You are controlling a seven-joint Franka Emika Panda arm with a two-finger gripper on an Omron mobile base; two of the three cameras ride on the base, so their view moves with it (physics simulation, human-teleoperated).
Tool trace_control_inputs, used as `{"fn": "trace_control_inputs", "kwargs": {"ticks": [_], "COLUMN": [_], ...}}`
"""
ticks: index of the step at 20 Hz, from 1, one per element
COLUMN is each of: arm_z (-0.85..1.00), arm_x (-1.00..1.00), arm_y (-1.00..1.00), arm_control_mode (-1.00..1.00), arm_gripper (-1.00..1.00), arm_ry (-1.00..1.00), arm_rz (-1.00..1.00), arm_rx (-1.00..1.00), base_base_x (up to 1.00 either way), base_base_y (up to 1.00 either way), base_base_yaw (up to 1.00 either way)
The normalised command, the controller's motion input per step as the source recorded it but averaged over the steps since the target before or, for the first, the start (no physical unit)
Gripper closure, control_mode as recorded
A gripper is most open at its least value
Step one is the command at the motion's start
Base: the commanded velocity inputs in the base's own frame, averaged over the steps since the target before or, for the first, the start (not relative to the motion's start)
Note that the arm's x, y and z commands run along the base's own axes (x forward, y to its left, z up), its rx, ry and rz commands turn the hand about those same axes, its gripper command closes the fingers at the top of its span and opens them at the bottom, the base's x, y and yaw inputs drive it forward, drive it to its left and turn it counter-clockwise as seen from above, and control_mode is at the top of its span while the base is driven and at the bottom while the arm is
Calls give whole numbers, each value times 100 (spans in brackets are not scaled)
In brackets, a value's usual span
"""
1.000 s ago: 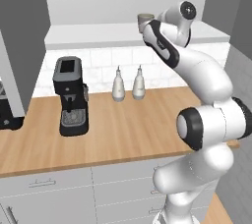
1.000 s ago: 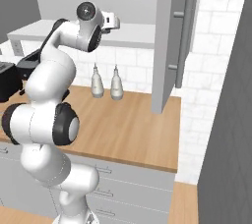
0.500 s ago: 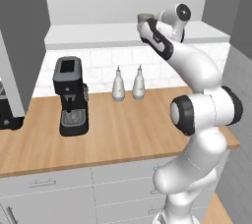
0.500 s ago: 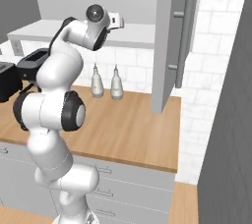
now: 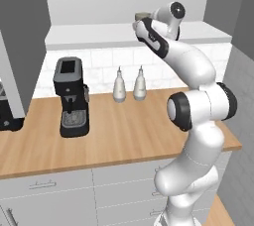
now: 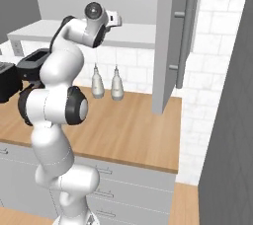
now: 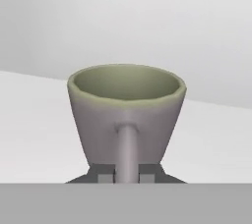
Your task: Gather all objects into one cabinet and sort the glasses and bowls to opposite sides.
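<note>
Up close, the gripper (image 7: 127,175) pinches the grey mug's (image 7: 126,115) handle; the mug's base is hidden.

light: even, bright, diffuse, no clear source | shadows: soft, faint under coffee machine (image 5: 72,96) and bottles (image 5: 129,84) | glare: none | blur: slight softness, low-res render | distortion: none
</note>
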Motion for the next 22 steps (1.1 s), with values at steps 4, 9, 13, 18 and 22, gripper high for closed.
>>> {"fn": "trace_control_inputs", "kwargs": {"ticks": [4, 9, 13, 18, 22], "arm_z": [0, 0, 2, 17, 19], "arm_x": [-34, -97, -100, -100, -100], "arm_y": [11, 1, 0, 11, 4], "arm_control_mode": [-100, -100, -100, -100, -100], "arm_gripper": [100, 100, 100, 100, 100], "arm_ry": [0, -3, -6, 1, 7], "arm_rz": [0, 0, 0, 0, -4], "arm_rx": [0, 0, 0, 0, 0], "base_base_x": [0, 0, 0, 0, 0], "base_base_y": [0, 0, 0, 0, 0], "base_base_yaw": [0, 0, 0, 0, 0]}}
